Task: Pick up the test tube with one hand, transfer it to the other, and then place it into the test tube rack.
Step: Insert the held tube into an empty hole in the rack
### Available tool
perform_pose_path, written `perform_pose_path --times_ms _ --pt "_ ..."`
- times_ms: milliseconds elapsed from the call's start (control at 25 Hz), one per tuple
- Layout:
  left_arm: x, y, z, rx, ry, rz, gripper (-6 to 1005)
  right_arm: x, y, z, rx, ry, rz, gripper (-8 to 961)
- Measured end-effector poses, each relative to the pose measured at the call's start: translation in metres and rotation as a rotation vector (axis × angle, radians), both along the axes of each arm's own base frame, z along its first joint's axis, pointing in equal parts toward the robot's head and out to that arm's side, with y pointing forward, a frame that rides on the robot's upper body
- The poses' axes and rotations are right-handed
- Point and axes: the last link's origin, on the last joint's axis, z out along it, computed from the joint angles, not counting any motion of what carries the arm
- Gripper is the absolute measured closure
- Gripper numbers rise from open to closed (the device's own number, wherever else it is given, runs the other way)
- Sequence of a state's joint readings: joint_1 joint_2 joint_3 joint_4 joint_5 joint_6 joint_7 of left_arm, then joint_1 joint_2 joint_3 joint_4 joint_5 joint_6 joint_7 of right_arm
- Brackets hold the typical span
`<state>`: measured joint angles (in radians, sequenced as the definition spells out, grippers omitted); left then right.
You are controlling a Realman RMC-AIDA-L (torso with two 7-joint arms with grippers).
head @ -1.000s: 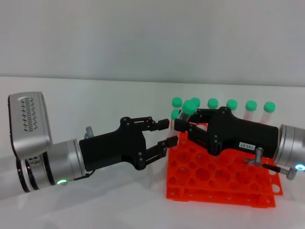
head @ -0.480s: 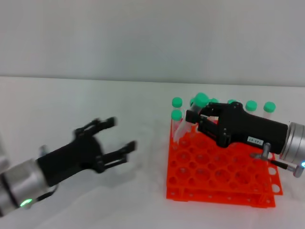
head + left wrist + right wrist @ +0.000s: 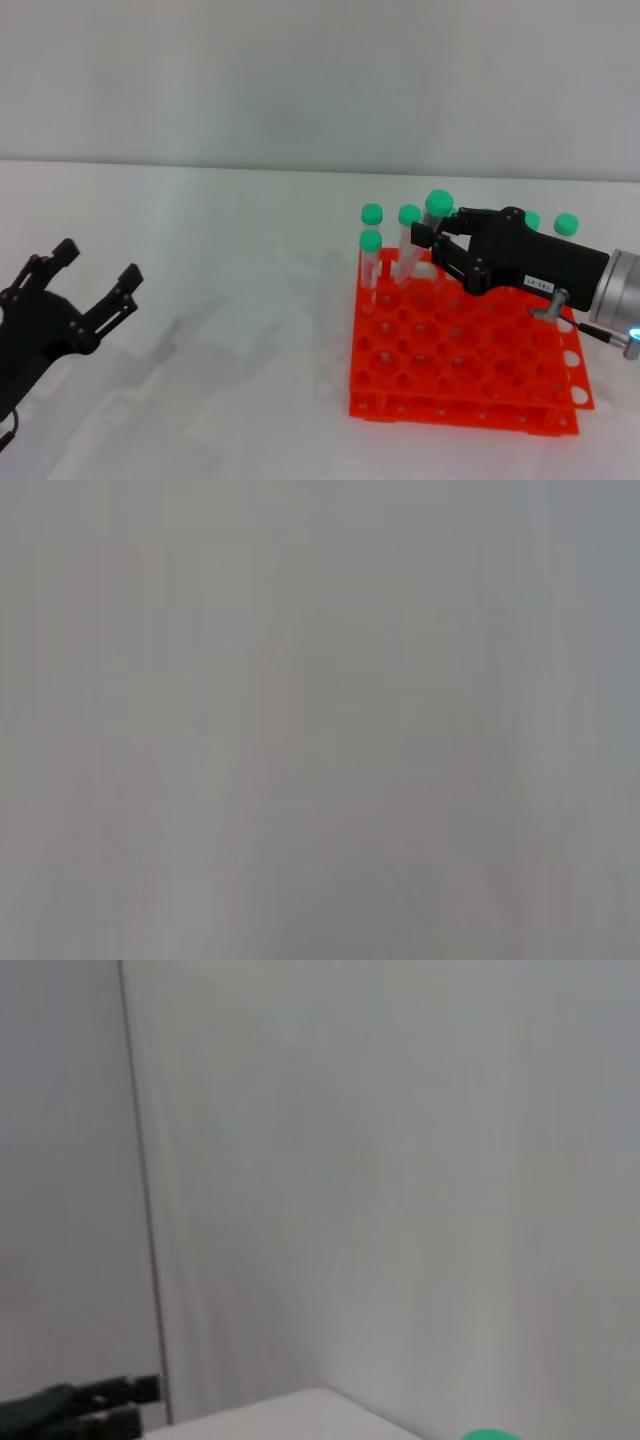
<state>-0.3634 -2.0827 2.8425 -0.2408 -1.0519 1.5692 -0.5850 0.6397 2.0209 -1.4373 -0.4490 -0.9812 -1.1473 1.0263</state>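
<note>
My right gripper [image 3: 432,244], black with a white label, is shut on the test tube [image 3: 420,245]. The tube's green cap [image 3: 438,203] is up and the tube is tilted. Its lower end is at the rear left holes of the orange-red rack [image 3: 470,395]; I cannot tell if it is inside one. The cap's edge also shows in the right wrist view [image 3: 490,1434]. My left gripper [image 3: 97,262], unlabelled, is open and empty at the far left, well away from the rack. The left wrist view shows only blank grey.
Several other green-capped tubes [image 3: 371,241] stand upright along the rack's back row and left rear corner. A white tabletop [image 3: 250,300] lies between the grippers. A pale wall stands behind. A black gripper [image 3: 80,1405] shows far off in the right wrist view.
My left gripper has let go and drawn back to the far left and lower. My right gripper has carried the tube right, over the rack's rear, and turned it more upright.
</note>
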Motion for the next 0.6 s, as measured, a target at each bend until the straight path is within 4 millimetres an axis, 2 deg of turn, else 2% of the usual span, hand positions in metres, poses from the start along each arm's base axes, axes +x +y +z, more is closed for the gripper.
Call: perform_pose_path --times_ms 600 --pt "0.0025 0.0058 -0.0029 0.005 0.003 0.003 110 0.0034 0.0019 -0.0078 0.027 -0.06 0.0 745"
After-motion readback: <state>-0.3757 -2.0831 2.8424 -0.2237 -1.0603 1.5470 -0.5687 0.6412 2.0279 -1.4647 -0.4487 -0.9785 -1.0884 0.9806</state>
